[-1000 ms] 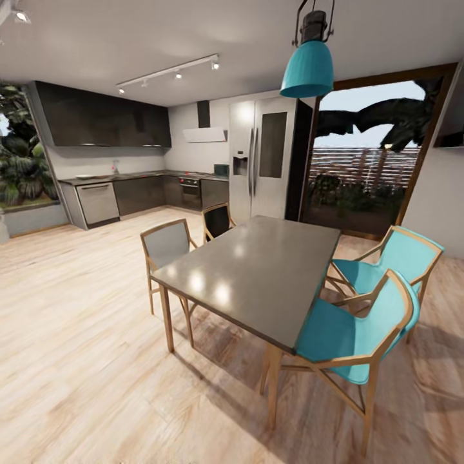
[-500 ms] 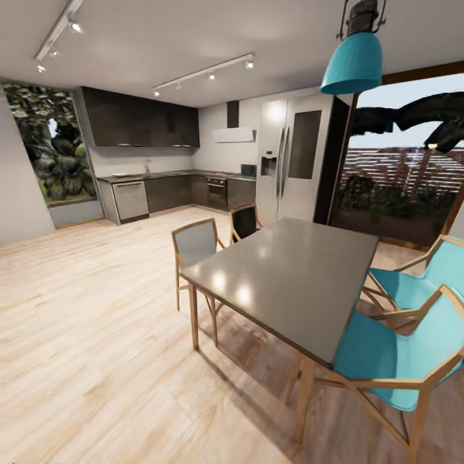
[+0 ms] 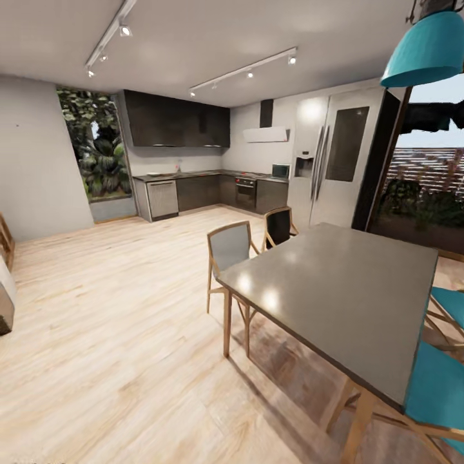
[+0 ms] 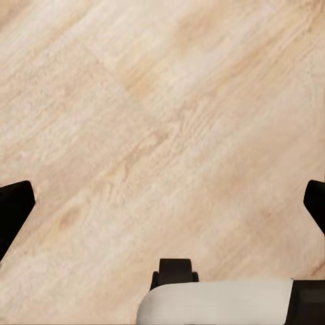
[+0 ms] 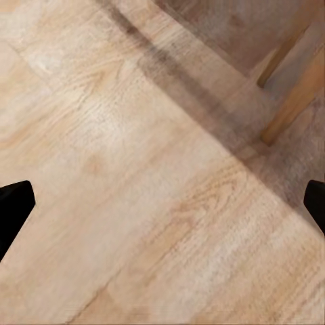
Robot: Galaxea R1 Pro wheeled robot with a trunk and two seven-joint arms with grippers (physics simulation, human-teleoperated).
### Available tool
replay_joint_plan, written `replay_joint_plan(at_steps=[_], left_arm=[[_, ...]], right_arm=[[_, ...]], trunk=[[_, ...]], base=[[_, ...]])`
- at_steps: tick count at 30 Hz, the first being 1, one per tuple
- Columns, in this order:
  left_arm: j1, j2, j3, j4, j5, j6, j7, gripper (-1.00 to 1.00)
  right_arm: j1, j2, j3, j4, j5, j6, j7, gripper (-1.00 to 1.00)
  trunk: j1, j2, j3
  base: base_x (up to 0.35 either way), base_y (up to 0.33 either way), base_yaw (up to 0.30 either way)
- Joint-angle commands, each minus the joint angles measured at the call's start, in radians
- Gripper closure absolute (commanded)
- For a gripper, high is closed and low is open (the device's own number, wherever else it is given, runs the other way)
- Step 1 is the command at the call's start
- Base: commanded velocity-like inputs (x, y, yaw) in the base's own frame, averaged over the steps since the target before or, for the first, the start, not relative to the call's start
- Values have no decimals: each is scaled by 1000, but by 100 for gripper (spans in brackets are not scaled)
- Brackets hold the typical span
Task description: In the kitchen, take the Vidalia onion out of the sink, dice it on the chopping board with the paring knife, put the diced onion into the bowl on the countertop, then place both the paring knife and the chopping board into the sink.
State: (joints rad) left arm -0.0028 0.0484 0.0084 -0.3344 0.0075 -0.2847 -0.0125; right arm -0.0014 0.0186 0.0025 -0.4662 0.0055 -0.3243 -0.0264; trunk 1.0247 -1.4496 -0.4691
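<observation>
The grey countertop [image 3: 193, 174] with dark cabinets runs along the far wall of the kitchen in the head view. It is too far off to make out the sink, Vidalia onion, chopping board, paring knife or bowl. My left gripper [image 4: 162, 203] is open over bare wooden floor, its black fingertips [image 4: 15, 206] spread to the frame's edges. My right gripper [image 5: 162, 210] is also open over the floor, with nothing between its fingers [image 5: 13, 203].
A grey dining table [image 3: 348, 290] stands at the right with a grey chair [image 3: 229, 248], a black chair [image 3: 278, 225] and teal chairs [image 3: 441, 380]. A steel fridge [image 3: 328, 167] is beyond it. Wide wooden floor [image 3: 116, 309] stretches toward the kitchen.
The whole head view has shifted right as the camera turned left. The kitchen now sits nearer the picture's middle, and more of the left wall shows.
</observation>
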Motion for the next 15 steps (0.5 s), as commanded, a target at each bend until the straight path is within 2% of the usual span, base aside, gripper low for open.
replay_joint_plan(at_steps=[1,15], left_arm=[[0,0,1,0,1,-2,-1,-100],[0,1,1,-1,0,-2,-1,-100]], right_arm=[[0,0,0,0,1,-2,-3,-100],[0,0,0,0,1,-2,-3,-100]], trunk=[[0,0,-1],[0,0,-1]], base=[[189,235,252],[117,264,252]])
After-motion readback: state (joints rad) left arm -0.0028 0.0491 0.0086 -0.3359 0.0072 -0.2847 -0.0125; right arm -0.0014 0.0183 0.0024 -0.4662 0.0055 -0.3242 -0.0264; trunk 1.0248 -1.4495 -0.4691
